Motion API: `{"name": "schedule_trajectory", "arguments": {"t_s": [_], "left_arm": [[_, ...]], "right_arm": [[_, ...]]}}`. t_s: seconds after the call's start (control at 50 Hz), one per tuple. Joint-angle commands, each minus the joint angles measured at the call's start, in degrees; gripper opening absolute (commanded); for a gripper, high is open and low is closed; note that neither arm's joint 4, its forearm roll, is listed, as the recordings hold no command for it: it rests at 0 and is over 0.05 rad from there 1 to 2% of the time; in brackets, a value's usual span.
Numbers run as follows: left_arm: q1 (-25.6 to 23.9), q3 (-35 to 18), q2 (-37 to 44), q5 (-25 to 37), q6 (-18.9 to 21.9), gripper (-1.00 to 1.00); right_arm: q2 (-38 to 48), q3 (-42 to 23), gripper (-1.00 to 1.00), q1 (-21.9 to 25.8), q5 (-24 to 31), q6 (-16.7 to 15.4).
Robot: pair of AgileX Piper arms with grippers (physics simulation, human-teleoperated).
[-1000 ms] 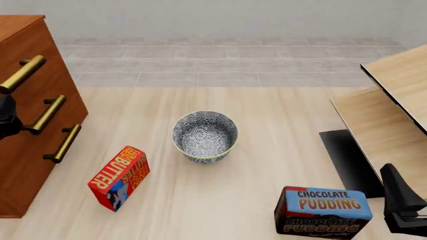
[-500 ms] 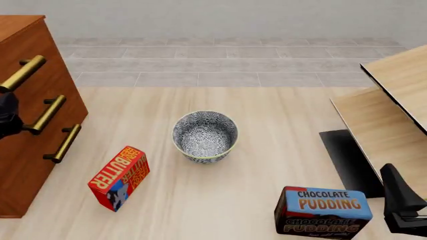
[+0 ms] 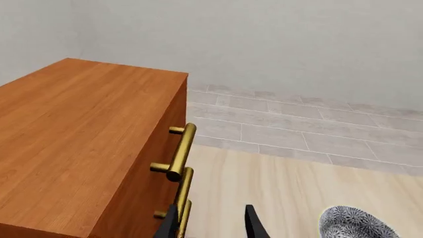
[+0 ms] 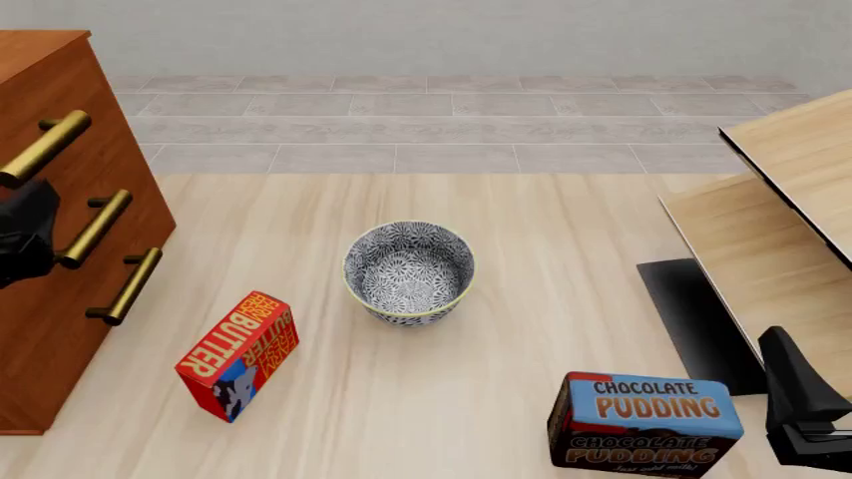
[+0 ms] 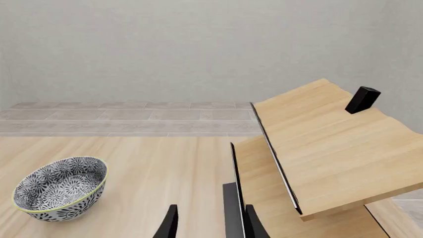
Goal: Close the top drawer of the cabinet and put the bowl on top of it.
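The cabinet point(image 4: 74, 230) stands at the left edge, and its flat top point(image 3: 73, 134) fills much of the left wrist view. The top drawer point(image 4: 94, 110) carries the uppermost brass handle point(image 3: 180, 151); its front looks level with the two below. My left gripper point(image 4: 30, 232) hovers against the cabinet front by the middle handle, open and empty, with one finger point(image 3: 170, 225) beside the lower handles. The blue-and-white bowl point(image 4: 409, 271) sits upright on the table's middle, also seen as bowl point(image 3: 357, 225) and bowl point(image 5: 61, 188). My right gripper point(image 4: 803, 411) is open at the near right.
A red butter box point(image 4: 239, 354) lies near the cabinet's foot. A blue chocolate pudding box point(image 4: 645, 424) stands close to my right gripper. Pale wooden furniture point(image 4: 785, 220) with a dark panel point(image 4: 692, 319) occupies the right side; a small black block point(image 5: 363, 99) rests on it.
My left gripper has edged a little to the right, further into the front view, by the middle handle. Bowl, boxes and right arm are unmoved.
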Motion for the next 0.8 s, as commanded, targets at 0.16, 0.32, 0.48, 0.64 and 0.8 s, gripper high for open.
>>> {"name": "schedule_trajectory", "arguments": {"t_s": [0.16,0.32,0.48,0.64,0.8], "left_arm": [[-10.89,-2.67,-6.46,10.28,-0.25,1.00],[-17.18,-4.12,-4.06,13.16,0.64,1.00],[-20.19,-6.70,-3.47,16.17,1.03,1.00],[-25.39,-10.01,-0.59,20.25,-0.17,1.00],[-26.39,-11.74,1.32,21.96,0.06,1.00]], "right_arm": [[0.03,0.06,1.00,-0.01,-0.10,0.02],[0.03,0.06,1.00,0.01,-0.10,0.00],[0.03,0.06,1.00,0.00,-0.10,0.01],[0.04,0.06,1.00,0.00,-0.09,0.00],[0.03,0.06,1.00,0.00,-0.10,0.02]]}}
